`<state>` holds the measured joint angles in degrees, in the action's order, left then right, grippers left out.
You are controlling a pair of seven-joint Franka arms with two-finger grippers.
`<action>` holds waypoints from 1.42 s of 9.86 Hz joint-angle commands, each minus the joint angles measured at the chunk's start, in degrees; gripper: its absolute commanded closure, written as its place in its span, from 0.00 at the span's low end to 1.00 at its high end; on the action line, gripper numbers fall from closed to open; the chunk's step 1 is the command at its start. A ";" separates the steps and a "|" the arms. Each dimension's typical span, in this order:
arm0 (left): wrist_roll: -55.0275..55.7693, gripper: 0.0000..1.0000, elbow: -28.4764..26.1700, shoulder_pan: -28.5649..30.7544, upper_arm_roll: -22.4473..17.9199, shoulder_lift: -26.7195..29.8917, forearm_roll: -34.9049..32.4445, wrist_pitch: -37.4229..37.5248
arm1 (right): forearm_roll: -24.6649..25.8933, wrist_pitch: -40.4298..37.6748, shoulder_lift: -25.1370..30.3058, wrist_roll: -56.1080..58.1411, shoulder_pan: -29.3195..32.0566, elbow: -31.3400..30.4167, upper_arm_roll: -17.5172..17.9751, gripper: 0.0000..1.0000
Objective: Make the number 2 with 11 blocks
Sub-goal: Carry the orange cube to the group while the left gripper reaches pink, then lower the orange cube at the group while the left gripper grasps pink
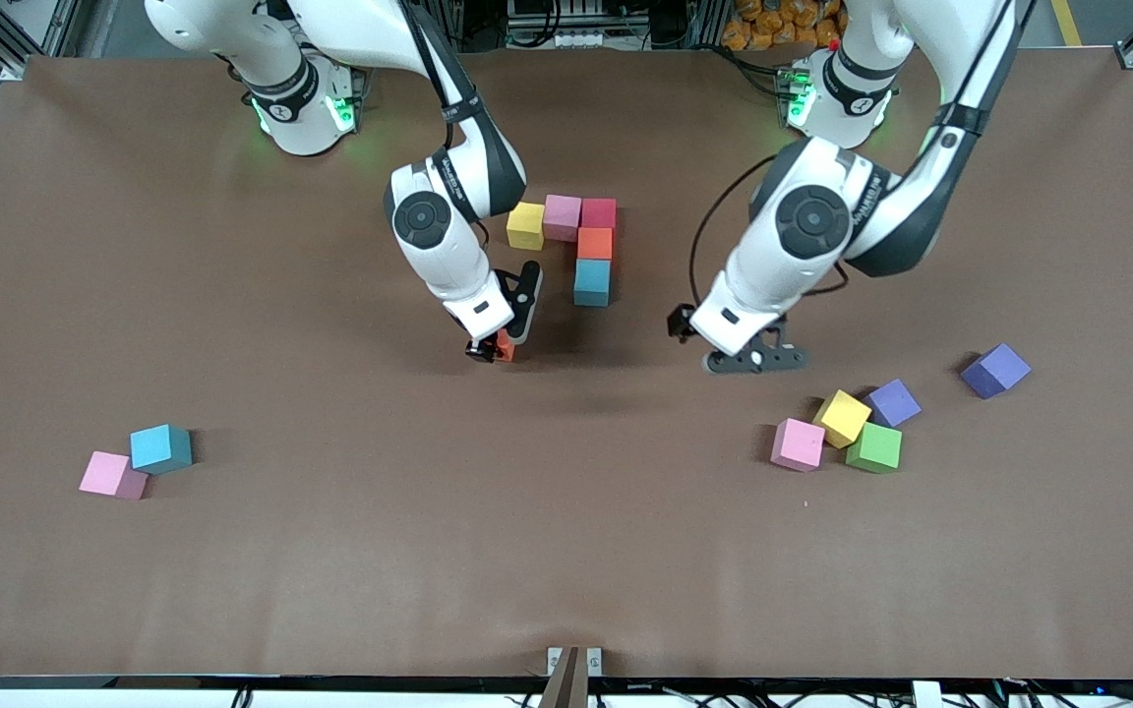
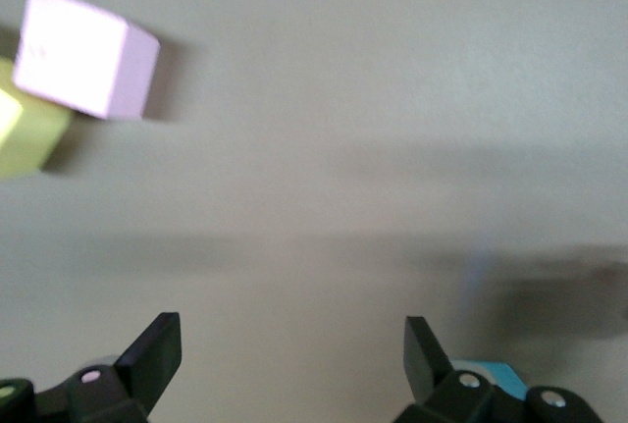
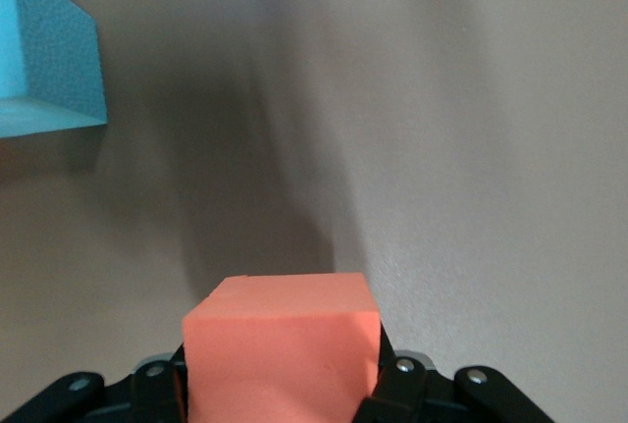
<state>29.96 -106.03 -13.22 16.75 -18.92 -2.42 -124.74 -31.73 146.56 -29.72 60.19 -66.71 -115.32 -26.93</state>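
Right gripper (image 1: 495, 348) clamped on an orange block (image 1: 505, 345), jaws narrowed to the cube's width, pads pressed against two of its sides; in the right wrist view the same cube (image 3: 282, 344) fills the space between the fingers (image 3: 400, 382). Held low over the middle of the tabletop (image 1: 330, 551), near the light blue cube (image 1: 592, 281) that ends the started number 2 (image 1: 576, 241); whether the held block touches the surface cannot be told.

Left gripper (image 1: 756, 360) spread as wide as it goes, holding nothing, touching nothing, hanging over bare tabletop toward the left arm's end. Both fingertips (image 2: 157, 344) well apart in the left wrist view, with only brown surface between them.

Started figure near the edge where the bases stand, about midway along it: yellow cube (image 1: 526, 225), pink cube (image 1: 563, 216) and red cube (image 1: 599, 213) in a row, edge to edge, then a second orange cube (image 1: 595, 243) and the light blue one running down from the red toward the front camera.

Loose blocks toward the left arm's end: pink (image 1: 798, 443), yellow (image 1: 842, 417) and green (image 1: 874, 447) clustered together, a purple cube (image 1: 893, 402) beside them, another purple cube (image 1: 995, 370) apart. Toward the right arm's end, nearer the front edge: a pink block (image 1: 112, 475) touching a light blue block (image 1: 161, 448).
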 commanded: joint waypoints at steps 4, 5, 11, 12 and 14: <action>-20.69 0.00 11.10 3.64 -5.40 -9.27 -3.64 -0.06 | -3.76 2.42 1.51 -2.53 -5.09 -2.99 -0.06 0.83; -23.17 0.00 13.54 3.64 -7.33 -11.55 -3.73 -0.07 | -4.56 2.25 1.42 -2.53 -5.62 -2.99 0.21 0.83; -25.04 0.00 19.02 3.03 -10.16 -19.83 -3.82 -3.23 | -5.44 3.38 0.46 -2.89 -8.87 -3.16 1.17 0.83; -25.13 0.00 18.93 3.20 -10.16 -20.27 -4.43 -3.32 | -6.93 4.08 0.11 -2.89 -9.92 -3.94 1.17 0.83; -25.13 0.00 18.84 3.29 -10.16 -21.15 -7.06 -4.89 | -9.47 7.24 -0.16 -2.80 -11.85 -5.27 1.17 0.83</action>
<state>5.45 -88.47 -9.46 7.15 -38.89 -7.67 -128.90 -38.47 151.51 -30.26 57.30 -76.74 -118.84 -25.26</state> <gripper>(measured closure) 0.000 0.374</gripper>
